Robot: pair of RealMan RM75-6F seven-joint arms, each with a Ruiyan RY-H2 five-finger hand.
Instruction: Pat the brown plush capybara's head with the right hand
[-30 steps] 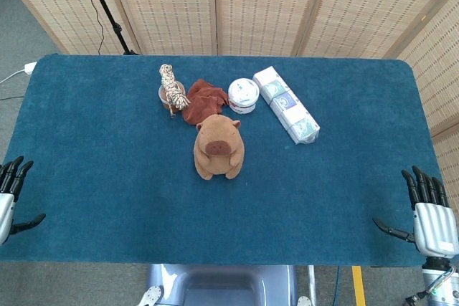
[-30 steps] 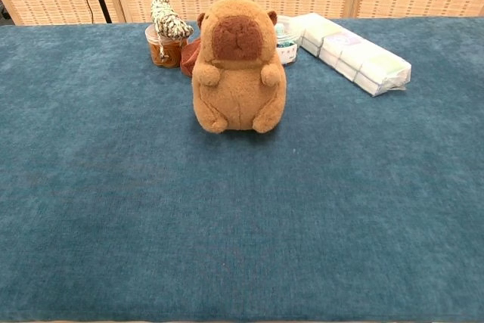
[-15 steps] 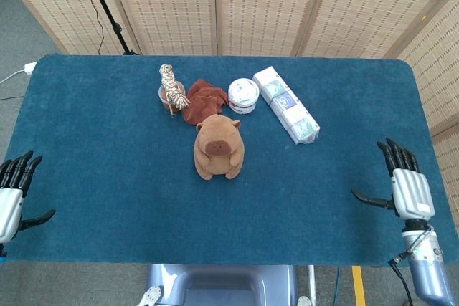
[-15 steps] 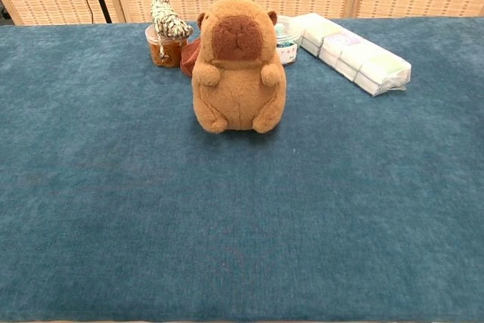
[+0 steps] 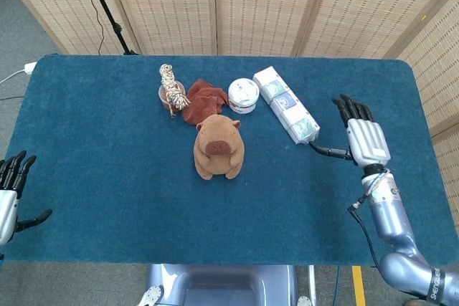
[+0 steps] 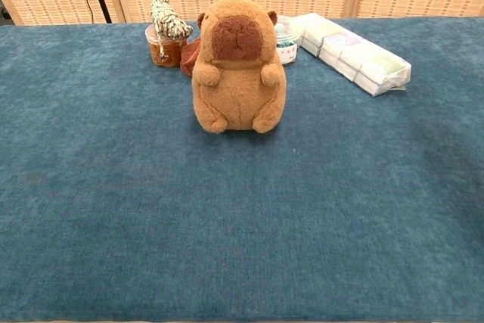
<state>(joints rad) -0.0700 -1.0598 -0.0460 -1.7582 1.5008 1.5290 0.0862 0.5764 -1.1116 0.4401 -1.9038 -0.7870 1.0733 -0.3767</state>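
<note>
Moved: right hand (image 5: 367, 141) has come up from the lower right corner to the right middle of the head view, beside the tissue packs (image 5: 287, 105); nothing else has shifted.
Right hand: fingers spread, thumb out to the side, holding nothing.
Left hand (image 5: 8, 198): lower left edge of the frame, fingers apart, empty.
Capybara (image 5: 219, 147): sits upright in the centre of the blue table (image 5: 107, 163), well apart from both hands.
Handling: plush probably soft and light, may tip over; pat gently on top of the head, no grip needed.
Containers: small jar (image 6: 162, 49) with a rope bundle (image 6: 169, 19) on top, its content unclear; round white tub (image 5: 243, 95), lid on; brown cloth (image 5: 204, 98) between them.
</note>
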